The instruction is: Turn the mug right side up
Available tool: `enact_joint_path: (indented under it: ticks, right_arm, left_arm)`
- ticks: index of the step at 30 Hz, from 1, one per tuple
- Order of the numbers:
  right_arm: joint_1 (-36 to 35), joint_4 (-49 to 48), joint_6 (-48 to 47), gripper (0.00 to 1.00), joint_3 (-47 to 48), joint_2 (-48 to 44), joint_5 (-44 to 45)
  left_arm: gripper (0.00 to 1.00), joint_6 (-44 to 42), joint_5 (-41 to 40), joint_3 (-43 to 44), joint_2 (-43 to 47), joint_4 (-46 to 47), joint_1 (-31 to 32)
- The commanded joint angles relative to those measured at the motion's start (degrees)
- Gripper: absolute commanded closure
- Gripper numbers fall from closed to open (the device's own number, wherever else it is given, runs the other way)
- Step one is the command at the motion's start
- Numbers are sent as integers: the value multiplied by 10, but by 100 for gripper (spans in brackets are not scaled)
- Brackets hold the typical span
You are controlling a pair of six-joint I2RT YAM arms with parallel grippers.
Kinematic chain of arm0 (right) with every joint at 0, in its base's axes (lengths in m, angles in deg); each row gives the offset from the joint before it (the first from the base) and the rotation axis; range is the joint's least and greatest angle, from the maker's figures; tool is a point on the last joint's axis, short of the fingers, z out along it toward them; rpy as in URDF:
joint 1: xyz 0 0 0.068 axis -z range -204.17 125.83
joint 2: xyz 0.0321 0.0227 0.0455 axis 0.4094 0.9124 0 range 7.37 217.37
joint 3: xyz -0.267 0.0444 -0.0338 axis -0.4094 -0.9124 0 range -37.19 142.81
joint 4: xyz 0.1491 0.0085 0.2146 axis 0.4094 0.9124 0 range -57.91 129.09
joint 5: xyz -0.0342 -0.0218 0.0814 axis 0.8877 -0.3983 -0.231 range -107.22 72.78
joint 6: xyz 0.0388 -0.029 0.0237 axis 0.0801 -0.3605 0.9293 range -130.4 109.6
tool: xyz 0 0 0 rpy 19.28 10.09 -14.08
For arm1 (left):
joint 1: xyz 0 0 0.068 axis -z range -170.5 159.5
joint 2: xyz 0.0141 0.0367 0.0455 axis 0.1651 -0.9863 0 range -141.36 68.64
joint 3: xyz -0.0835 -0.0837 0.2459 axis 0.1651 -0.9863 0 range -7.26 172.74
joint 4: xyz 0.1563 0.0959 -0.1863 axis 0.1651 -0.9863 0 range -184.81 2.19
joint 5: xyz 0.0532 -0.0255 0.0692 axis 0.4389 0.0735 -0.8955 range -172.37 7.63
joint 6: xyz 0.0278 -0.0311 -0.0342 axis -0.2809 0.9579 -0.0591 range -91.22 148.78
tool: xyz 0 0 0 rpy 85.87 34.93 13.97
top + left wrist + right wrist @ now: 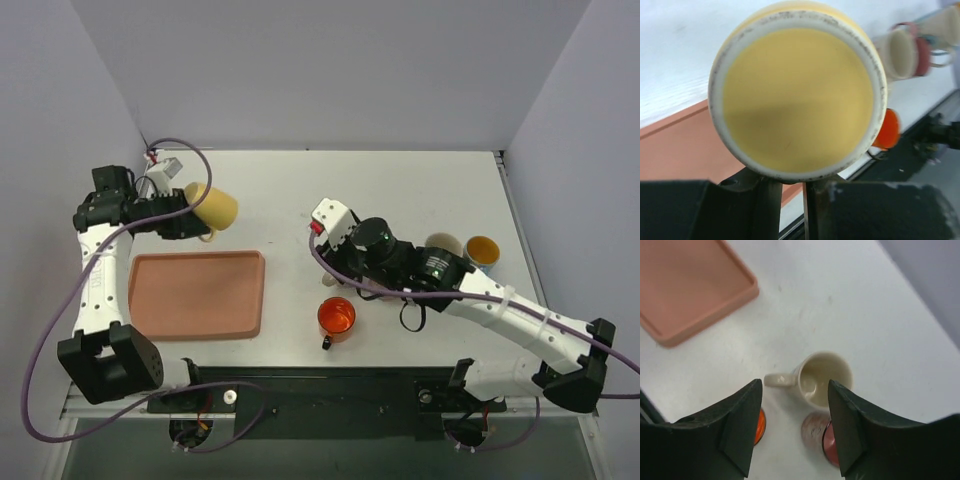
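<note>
A yellow mug (214, 206) hangs in the air above the far edge of the pink tray (150, 262), tipped on its side. In the left wrist view its round base (797, 95) faces the camera and fills the picture. My left gripper (192, 225) (792, 182) is shut just under the mug, at the handle side; the handle itself shows beside the fingers. My right gripper (795, 382) stands open over the middle of the table, above an upright cream mug (825, 377), with nothing between its fingers (742, 415).
An orange mug (337, 317) stands upright near the front edge. A pink mug (815, 432) stands upright beside the cream one. Two more mugs (482, 250) stand at the right, behind the right arm. The tray (685, 285) is bare.
</note>
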Motion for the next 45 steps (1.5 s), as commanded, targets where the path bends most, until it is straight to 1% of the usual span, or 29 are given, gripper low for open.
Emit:
enact_joint_path:
  ticks: [1,3,4,5,6,7,8,9,10,11,12,15,18,21,23,29,31,32,33,34,36,37,38,40,41,42,43,44,45]
  right_arm:
    - [-2,-297,-142,48,-95,-82,25]
    - [-1,-367,-187,45,-123,-102,24]
    - [0,-379,-214,44,-126,-111,22]
    - [3,-393,-222,43,-124,-113,15]
    - [5,-397,-238,43,-122,-117,12]
    - [6,-397,-246,43,-117,-118,4]
    - [10,-401,-255,43,-114,-121,-1]
    - [18,-401,-259,43,-110,-121,-28]
    - [23,-404,-264,42,-108,-124,-47]
    - [28,-412,-263,42,-106,-125,-63]
    - [32,-426,-252,42,-104,-125,-70]
    - [57,-445,-206,40,-97,-129,-136]
    - [58,-453,-197,40,-86,-120,-157]
    - [59,-451,-176,40,-69,-107,-200]
    - [60,-473,-155,41,-67,-101,-215]
    - [73,-529,-117,42,-38,-64,-241]
    - [78,-542,-98,44,-23,-48,-258]
    - [78,-545,-91,45,-18,-43,-266]
    - [78,-551,-86,53,-11,-37,-271]
    - [78,-554,-77,61,-8,-34,-278]
    - [78,-559,-65,85,-5,-33,-284]
    - [78,-556,-64,90,-6,-34,-285]
    - [78,-551,-60,100,-7,-37,-286]
    - [78,-517,-50,100,-12,-52,-268]
    - [78,-503,-48,100,-12,-56,-251]
    - [78,-466,-46,100,-12,-70,-245]
    - [78,-447,-45,100,-12,-78,-224]
    - [78,-396,-43,100,-8,-90,-215]
    - [78,-360,-39,100,-3,-96,-191]
  left_arm:
    - [100,148,181,70,55,28,85]
    - [100,220,226,64,73,79,123]
    - [100,270,255,54,89,125,151]
    - [100,296,267,47,103,153,162]
    - [100,368,291,28,110,225,196]
    - [100,406,300,12,125,265,210]
    - [100,495,308,-16,131,356,234]
    - [100,534,313,-29,141,399,254]
    - [100,614,317,-55,145,490,261]
    - [100,652,318,-66,149,529,274]
    - [100,693,321,-80,151,598,277]
    - [100,711,323,-75,148,614,288]
    - [100,723,325,-70,146,634,298]
    - [100,738,322,-75,143,651,304]
    - [100,760,322,-83,143,683,310]
    - [100,770,335,-91,144,707,328]
    - [100,785,339,-91,142,734,334]
    - [100,800,341,-93,140,754,337]
    - [100,806,343,-93,141,763,338]
    - [100,818,345,-98,139,781,341]
    - [100,833,345,-104,139,800,342]
    - [100,836,344,-105,139,805,342]
    - [100,836,342,-107,137,804,342]
    - [100,826,329,-110,134,788,334]
    - [76,812,325,-110,133,764,320]
    - [64,783,319,-109,128,712,312]
    - [42,770,316,-109,125,692,293]
    - [33,739,310,-110,123,650,281]
    - [20,722,307,-110,123,631,256]
